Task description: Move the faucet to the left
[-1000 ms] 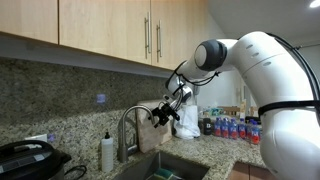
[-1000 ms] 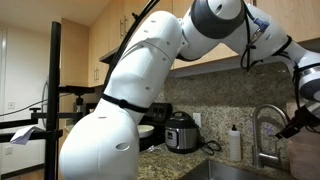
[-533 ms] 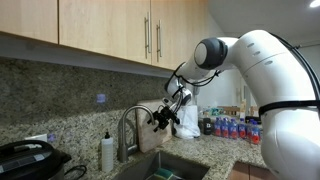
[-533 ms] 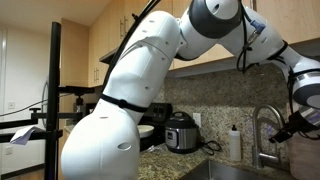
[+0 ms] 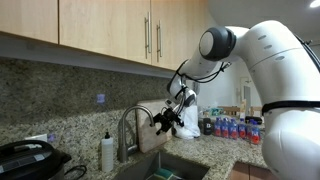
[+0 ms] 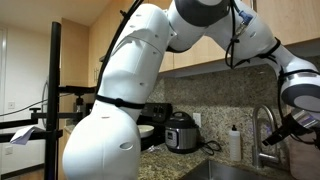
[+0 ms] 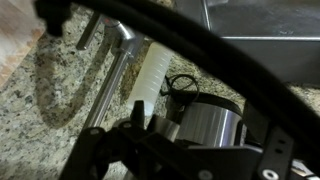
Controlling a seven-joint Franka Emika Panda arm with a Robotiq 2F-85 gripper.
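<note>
Wrist view: slim, seemingly steel faucet (image 7: 112, 75)

**Q:** Where does the tool stand?

**A:** The tool (image 5: 160, 120) is at the downturned end of the faucet (image 5: 127, 122), above the sink (image 5: 162, 167). Contact cannot be confirmed.

**Q:** And around it?

**A:** The faucet stem stands on the bench (image 5: 212, 150) behind the sink. The soap bottle (image 5: 107, 152) stands just beyond the stem, away from the tool. In an exterior view a cooker (image 6: 180, 132) sits on the bench further beyond that bottle. A row of bottles (image 5: 232, 127) stands on the tool's opposite side, on the bench. Cabinets (image 5: 110, 30) hang above.
</note>
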